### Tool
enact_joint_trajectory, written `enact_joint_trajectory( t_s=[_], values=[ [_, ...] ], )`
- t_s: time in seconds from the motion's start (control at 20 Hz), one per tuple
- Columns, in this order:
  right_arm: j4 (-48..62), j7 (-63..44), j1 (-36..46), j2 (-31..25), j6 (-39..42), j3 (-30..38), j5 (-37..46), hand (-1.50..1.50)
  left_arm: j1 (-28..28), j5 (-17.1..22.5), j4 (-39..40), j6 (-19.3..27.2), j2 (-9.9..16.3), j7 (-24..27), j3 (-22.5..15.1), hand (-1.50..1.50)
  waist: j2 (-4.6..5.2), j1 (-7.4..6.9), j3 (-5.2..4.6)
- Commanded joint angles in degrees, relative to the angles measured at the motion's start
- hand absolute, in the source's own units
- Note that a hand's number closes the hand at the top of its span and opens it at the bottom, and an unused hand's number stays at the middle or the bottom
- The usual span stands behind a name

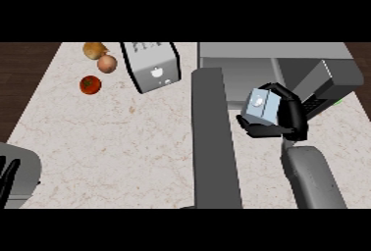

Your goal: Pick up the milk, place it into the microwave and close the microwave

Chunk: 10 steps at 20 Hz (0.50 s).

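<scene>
My right hand [284, 117] is curled round the milk carton [261, 104], a pale blue-grey box with a white mark on its face. It holds the carton tilted just in front of the open microwave [304, 61], near the cavity's mouth. The microwave's grey door [215, 142] swings out toward me, a long slab left of the hand. My left hand [9, 177] rests at the lower left edge, fingers straight, holding nothing.
A silver toaster [153, 67] stands at the back, left of the microwave. Beside it lie a potato [93, 49], an onion [107, 63] and a tomato [90, 84]. Dark floor borders the marble counter [123, 147] on the left.
</scene>
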<state>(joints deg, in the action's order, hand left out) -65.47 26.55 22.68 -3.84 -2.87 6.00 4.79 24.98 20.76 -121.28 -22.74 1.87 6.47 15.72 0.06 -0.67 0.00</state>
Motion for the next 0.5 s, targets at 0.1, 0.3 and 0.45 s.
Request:
enact_joint_trajectory(
  t_s=[0.1,0.3,0.45],
  values=[
    [15.71,2.2,12.44,1.05,-4.22,1.75,1.92,1.5,-1.33,1.48,-1.31,0.66,0.52,-2.96,1.52,-1.5,0.15,-0.34,0.04],
    [30.9,8.27,21.21,-4.04,-0.49,6.71,0.05,1.5,-2.1,1.09,2.99,-2.46,0.68,-0.01,1.16,-1.5,0.47,-1.0,0.06],
    [38.89,11.56,25.73,-4.86,-2.73,8.04,1.22,1.5,-3.15,2.82,-0.11,-0.96,1.73,-2.49,1.64,-1.5,0.85,-1.89,0.11]
  ],
)
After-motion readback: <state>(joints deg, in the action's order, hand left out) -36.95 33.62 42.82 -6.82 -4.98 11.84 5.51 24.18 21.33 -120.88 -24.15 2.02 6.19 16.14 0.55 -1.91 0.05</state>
